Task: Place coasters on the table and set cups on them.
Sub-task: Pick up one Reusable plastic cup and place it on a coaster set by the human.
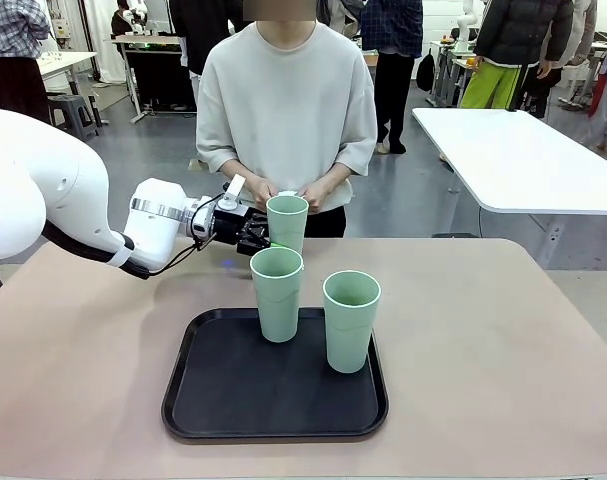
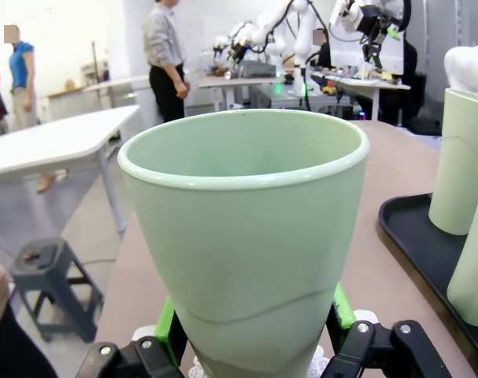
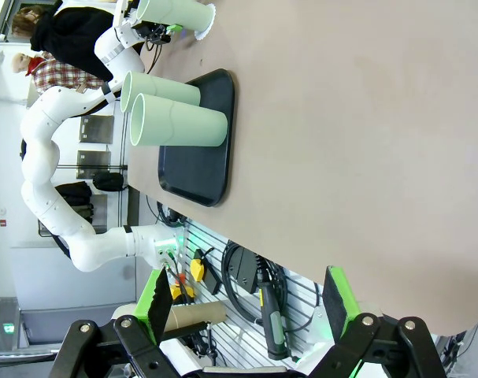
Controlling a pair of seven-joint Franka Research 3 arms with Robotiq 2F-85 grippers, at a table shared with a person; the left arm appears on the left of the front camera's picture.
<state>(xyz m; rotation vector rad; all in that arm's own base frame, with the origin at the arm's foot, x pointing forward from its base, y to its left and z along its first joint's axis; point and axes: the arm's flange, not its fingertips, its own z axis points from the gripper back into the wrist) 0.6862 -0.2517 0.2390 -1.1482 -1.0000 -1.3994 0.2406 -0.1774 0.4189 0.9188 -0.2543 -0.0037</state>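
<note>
A pale green cup [image 1: 287, 220] stands at the far side of the table [image 1: 503, 350], in front of the person. My left gripper [image 1: 258, 232] comes in from the left and is shut on its lower part. In the left wrist view the green pads [image 2: 167, 327] lie against both sides of this cup [image 2: 246, 236]. A scalloped white coaster [image 2: 321, 364] peeks out under its base, and the same coaster [image 3: 203, 20] also appears far off in the right wrist view. Two more cups [image 1: 277, 295] [image 1: 350, 320] stand on the black tray [image 1: 223, 390]. My right gripper [image 3: 246, 307] is open and holds nothing.
The person's hands [image 1: 258, 190] are held together just behind the gripped cup, with something small and white between them. A white table [image 1: 513, 150] stands behind on the right. Bare tabletop lies left and right of the tray.
</note>
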